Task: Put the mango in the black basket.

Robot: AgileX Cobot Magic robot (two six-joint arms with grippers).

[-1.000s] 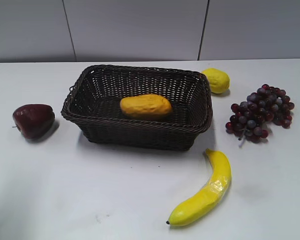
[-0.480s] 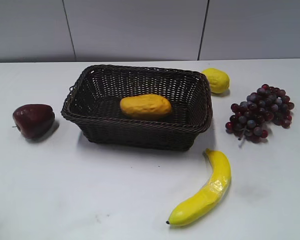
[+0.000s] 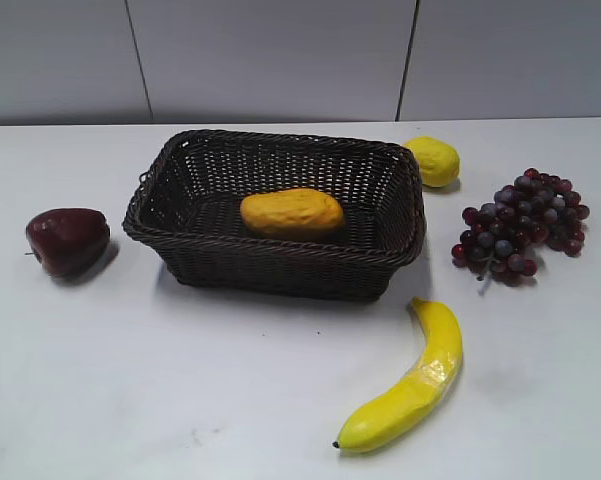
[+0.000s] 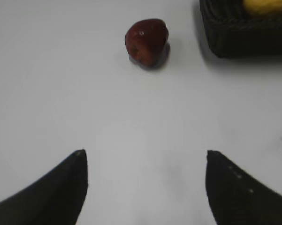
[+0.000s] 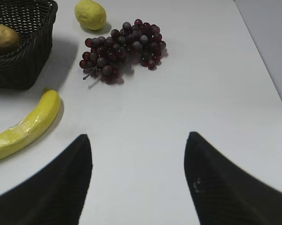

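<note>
The orange-yellow mango (image 3: 292,212) lies inside the black basket (image 3: 180,235) at the middle of the table. It also shows at the top right of the left wrist view (image 4: 267,5) and the top left of the right wrist view (image 5: 2,38), in the basket (image 4: 244,40) (image 5: 23,65). Neither arm shows in the exterior view. My left gripper (image 4: 145,154) is open and empty over bare table, well short of the basket. My right gripper (image 5: 138,138) is open and empty over bare table, to the right of the basket.
A dark red apple (image 3: 67,240) (image 4: 147,41) lies left of the basket. A lemon (image 3: 433,160) (image 5: 90,14) sits at its far right corner, purple grapes (image 3: 520,225) (image 5: 122,49) to the right, and a banana (image 3: 410,385) (image 5: 26,127) in front right.
</note>
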